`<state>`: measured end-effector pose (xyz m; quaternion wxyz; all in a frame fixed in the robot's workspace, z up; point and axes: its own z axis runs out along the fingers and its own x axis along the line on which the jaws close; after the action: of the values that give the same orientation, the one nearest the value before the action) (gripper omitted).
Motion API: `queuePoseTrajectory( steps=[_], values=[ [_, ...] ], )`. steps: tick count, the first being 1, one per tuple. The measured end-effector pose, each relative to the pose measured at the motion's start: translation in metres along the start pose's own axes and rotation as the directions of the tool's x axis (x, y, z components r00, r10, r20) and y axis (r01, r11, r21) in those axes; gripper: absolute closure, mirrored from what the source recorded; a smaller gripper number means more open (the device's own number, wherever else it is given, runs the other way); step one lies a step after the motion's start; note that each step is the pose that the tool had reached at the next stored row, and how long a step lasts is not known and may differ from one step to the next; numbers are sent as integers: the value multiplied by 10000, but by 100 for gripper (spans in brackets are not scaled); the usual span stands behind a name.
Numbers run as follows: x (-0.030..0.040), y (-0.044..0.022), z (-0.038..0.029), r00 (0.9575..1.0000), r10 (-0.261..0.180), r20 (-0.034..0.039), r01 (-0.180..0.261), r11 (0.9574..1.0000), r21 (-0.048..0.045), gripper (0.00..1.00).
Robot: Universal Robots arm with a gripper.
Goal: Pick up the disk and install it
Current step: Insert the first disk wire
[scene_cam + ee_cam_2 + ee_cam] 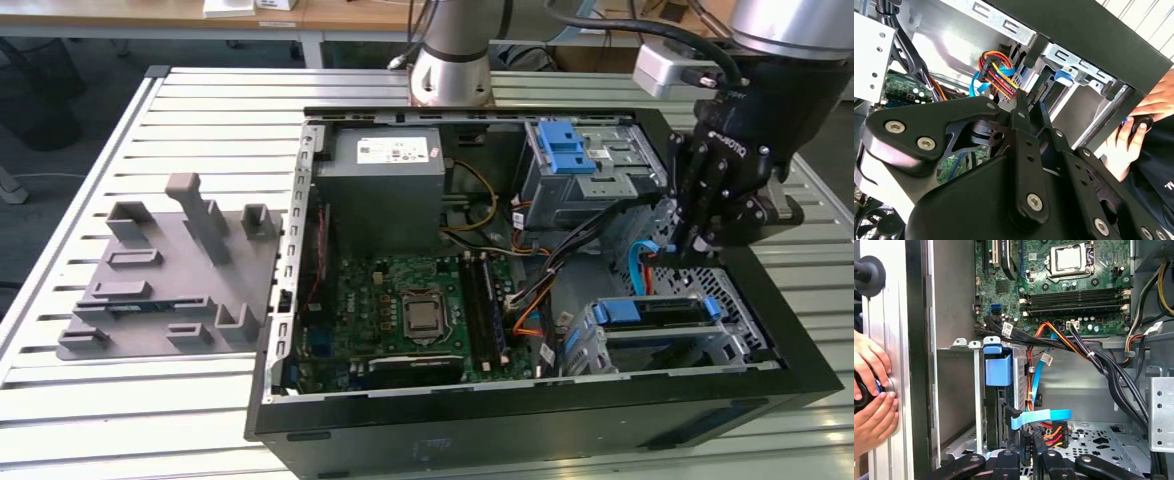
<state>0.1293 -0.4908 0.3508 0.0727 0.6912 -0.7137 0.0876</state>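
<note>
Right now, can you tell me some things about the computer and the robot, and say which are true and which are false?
1. The case is open. True.
2. The gripper hangs over the grey fixture. False: it is at the case, at the exterior view's right. The fixture lies outside the case, at the left.
3. A person's hands are beside the case. True.
4. A fan covers the processor socket. False: the socket is bare.

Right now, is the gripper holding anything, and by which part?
Cannot tell. The gripper hangs inside the case, close to the coloured cable bundle and above the drive cage; what it grips, if anything, is hidden.
</note>
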Motion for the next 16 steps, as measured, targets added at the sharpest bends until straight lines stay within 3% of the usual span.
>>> queuePoseTrajectory(
  steps=[3,7,9,13,14,16],
  values=[
    [0,0,3,10000,-1,-79,1,10000,3,75],
    [-1,0,5,10000,-1,-78,1,10000,3,83],
    [-2,0,10,10000,1,-13,-1,10000,1,84],
    [-2,0,17,9978,14,661,-12,10000,-22,84],
    [3,0,24,9971,15,759,-13,10000,-27,84],
    [35,-1,48,9963,16,854,-13,10000,-32,84]
  ],
)
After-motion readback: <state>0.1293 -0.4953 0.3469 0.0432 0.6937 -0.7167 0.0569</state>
